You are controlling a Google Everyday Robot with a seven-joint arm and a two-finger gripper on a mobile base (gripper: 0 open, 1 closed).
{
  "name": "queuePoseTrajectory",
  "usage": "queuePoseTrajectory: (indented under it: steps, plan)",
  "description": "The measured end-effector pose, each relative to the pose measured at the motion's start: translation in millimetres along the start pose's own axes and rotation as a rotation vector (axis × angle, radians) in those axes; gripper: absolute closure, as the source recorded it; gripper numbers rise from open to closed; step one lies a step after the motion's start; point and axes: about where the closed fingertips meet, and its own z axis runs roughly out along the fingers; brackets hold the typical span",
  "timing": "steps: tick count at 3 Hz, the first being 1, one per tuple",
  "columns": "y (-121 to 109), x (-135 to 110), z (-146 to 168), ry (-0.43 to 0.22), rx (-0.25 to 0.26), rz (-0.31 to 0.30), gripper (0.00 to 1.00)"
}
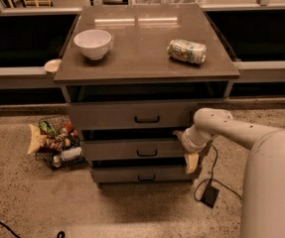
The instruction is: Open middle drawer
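The middle drawer (132, 150) is a grey-brown flat front with a small black bar handle (147, 153). It sits between a taller top drawer (127, 115) and a shorter bottom drawer (137, 174) in a low cabinet. There is a dark gap above its front. My gripper (184, 144) is at the right end of the middle drawer front, level with its top edge and well right of the handle. My white arm (231, 130) reaches in from the lower right.
On the cabinet top (142, 48) stand a white bowl (93, 43) and a can lying on its side (187, 51). A wire basket of snacks (55, 143) sits on the floor to the left. A black cable and plug (210, 194) lie to the right.
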Motion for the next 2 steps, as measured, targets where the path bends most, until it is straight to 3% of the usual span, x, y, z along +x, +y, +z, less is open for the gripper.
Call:
queuePoseTrajectory:
  steps: [2]
  plan:
    - [-26.4,14.2,39.4,0.007,-0.001,-0.007,0.0]
